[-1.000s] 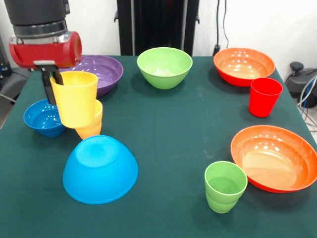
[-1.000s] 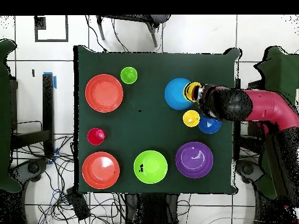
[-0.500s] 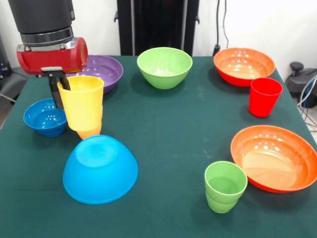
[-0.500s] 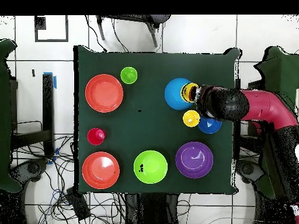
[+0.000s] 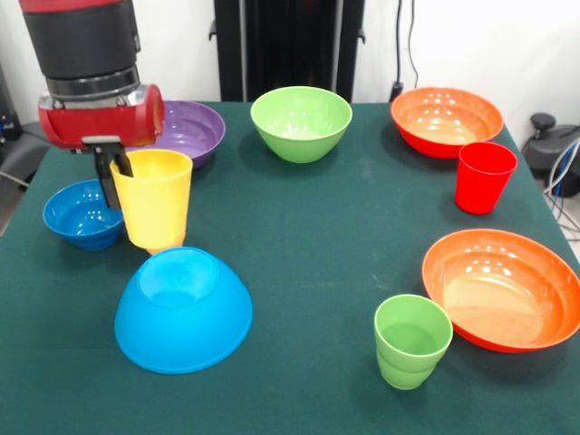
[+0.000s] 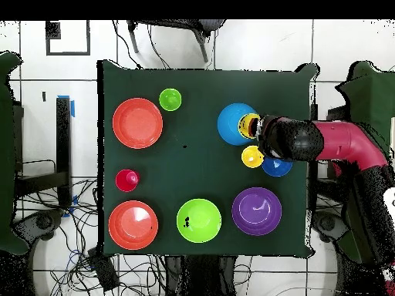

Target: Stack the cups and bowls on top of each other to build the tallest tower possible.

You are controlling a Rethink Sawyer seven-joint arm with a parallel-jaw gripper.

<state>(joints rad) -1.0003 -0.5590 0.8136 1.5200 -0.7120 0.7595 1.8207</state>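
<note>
- Front view, nearest: large light-blue glossy plastic bowl (image 5: 183, 310) inverted on green table (image 5: 344, 227), flat base up.
- Just beyond, at 11 o'clock from bowl: yellow glossy plastic cup (image 5: 155, 199) upright, long axis vertical, airborne, not yet over the base.
- Gripper (image 5: 110, 174) clamped on cup's rim; next shift toward 5 o'clock, then down.

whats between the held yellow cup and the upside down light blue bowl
The bottom of another yellow-orange cup in the front view: the yellow cup in the gripper hangs just behind the light-blue bowl. Contact is unclear.
</note>
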